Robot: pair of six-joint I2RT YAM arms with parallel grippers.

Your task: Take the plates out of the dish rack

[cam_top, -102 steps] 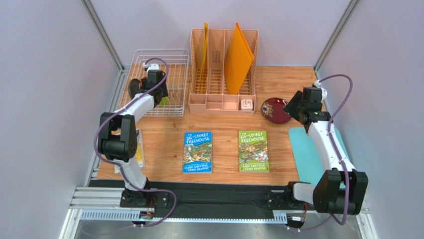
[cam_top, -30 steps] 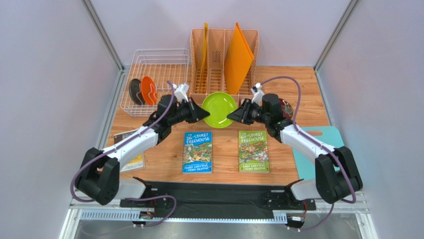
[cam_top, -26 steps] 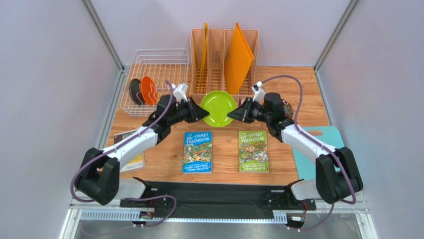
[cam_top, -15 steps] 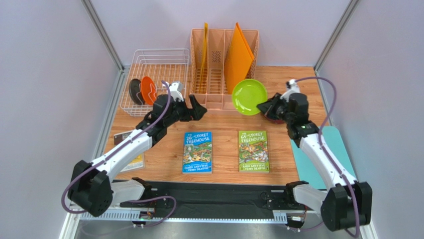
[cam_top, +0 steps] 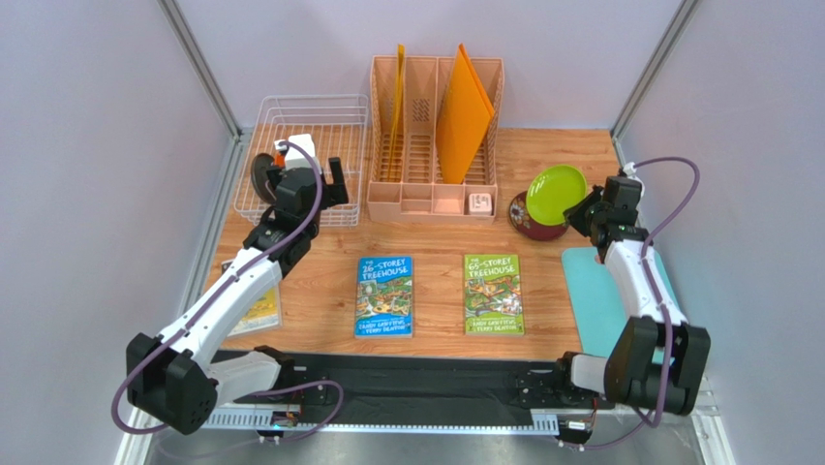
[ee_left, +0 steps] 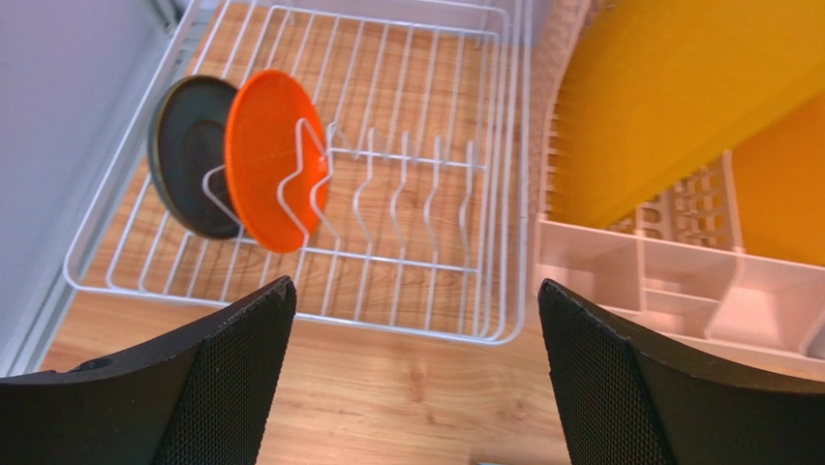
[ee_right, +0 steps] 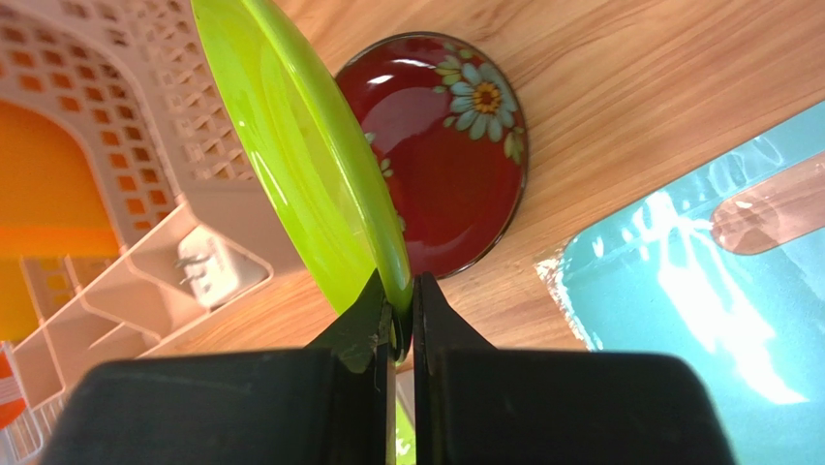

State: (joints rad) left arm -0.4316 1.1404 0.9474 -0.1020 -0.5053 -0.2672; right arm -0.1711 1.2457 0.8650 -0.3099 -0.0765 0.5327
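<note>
- Right pincer (ee_right: pixel 395 291): jaws together on the near rim of the lime green plate (ee_right: pixel 290 145), gripping a thin edge of it.
- Green plate is off the worktop (cam_top: pixel 436 242) and steeply tilted. It shows almost edge-on in the wrist view.
- It hangs at the far right of the worktop, just right of the peach slotted organizer (cam_top: pixel 434 199). It is over the dark red floral plate (ee_right: pixel 445 174).
- The red plate lies flat on the wood, face up. Cannot tell if the green plate's rim touches it.
- A teal mat (cam_top: pixel 591 300) lies just near and right of the red plate, apart from it.
- Left pincer (ee_left: pixel 414 291): fingers spread wide, nothing between them. It hovers over the near edge of the white wire dish rack (cam_top: pixel 312 97) at far left.
- Two plates are in the rack, both on edge among the upright prongs at its left end.
- The black plate (ee_left: pixel 184 165) is leftmost and the orange plate (ee_left: pixel 266 165) is just right of it, overlapping it in the wrist view. Both lean slightly.
- The other prong slots to the right of the orange plate hold nothing.
- The organizer stands just right of the rack, with tall orange folders (cam_top: pixel 463 107) upright in it. A small white item (cam_top: pixel 478 202) sits in its near-right compartment.
- Three books lie flat on the near worktop, well apart from the plates: a yellowish one at the far left, a blue-covered one (cam_top: pixel 384 295) in the middle and a green-covered one (cam_top: pixel 493 294) on the right.
</note>
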